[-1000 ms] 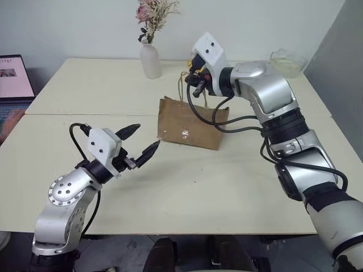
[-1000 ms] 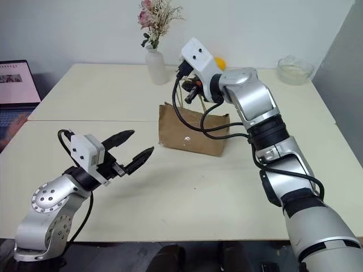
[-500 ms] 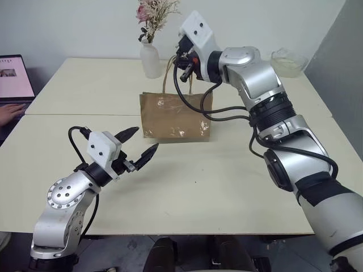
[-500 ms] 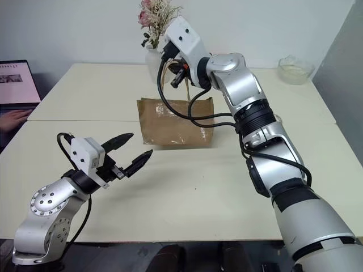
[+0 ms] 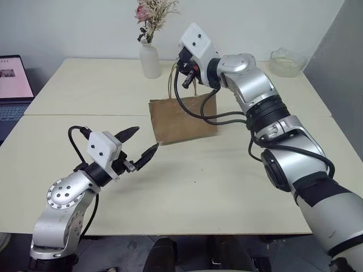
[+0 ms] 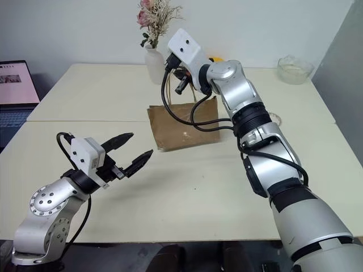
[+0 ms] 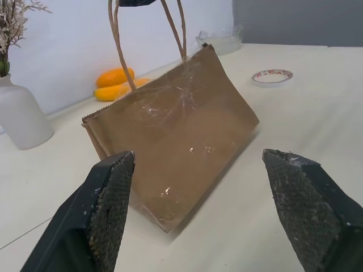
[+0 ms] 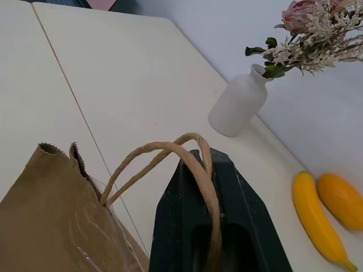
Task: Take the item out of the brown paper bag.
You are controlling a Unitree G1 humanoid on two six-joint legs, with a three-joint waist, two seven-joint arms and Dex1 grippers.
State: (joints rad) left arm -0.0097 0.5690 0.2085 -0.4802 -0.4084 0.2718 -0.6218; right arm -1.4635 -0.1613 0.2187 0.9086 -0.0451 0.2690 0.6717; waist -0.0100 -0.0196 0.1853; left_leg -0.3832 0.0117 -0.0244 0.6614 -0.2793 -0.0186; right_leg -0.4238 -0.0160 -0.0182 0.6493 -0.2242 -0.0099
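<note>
On a cream surface [image 5: 227,187] near a white wall, the brown paper bag [image 5: 182,119] stands tilted, its twisted handles [image 8: 170,156] drawn up and pinched between the closed black fingers of the right gripper [image 5: 186,69], which reaches in from above on an outstretched silver arm. Clear tape glints on the bag's side in the left wrist view, where the bag [image 7: 170,153] leans with one lower corner on the surface. Nearer the front edge, the left gripper [image 5: 140,144] hovers just beside the bag's lower corner, its two fingers spread wide apart and holding nothing, pointed toward the bag. The item to be taken out cannot be seen; the bag's opening faces away and its contents are hidden. Behind the bag, a white vase [image 5: 150,60] of dried flowers [image 5: 154,14] stands near the wall, with a yellow banana [image 8: 317,218] and an orange fruit [image 8: 343,199] lying side by side farther along. A clear glass bowl [image 5: 286,61] sits at the far right corner, a small roll of tape rests on the surface beyond the bag, and a laptop [image 5: 12,79] is open at the far left.
</note>
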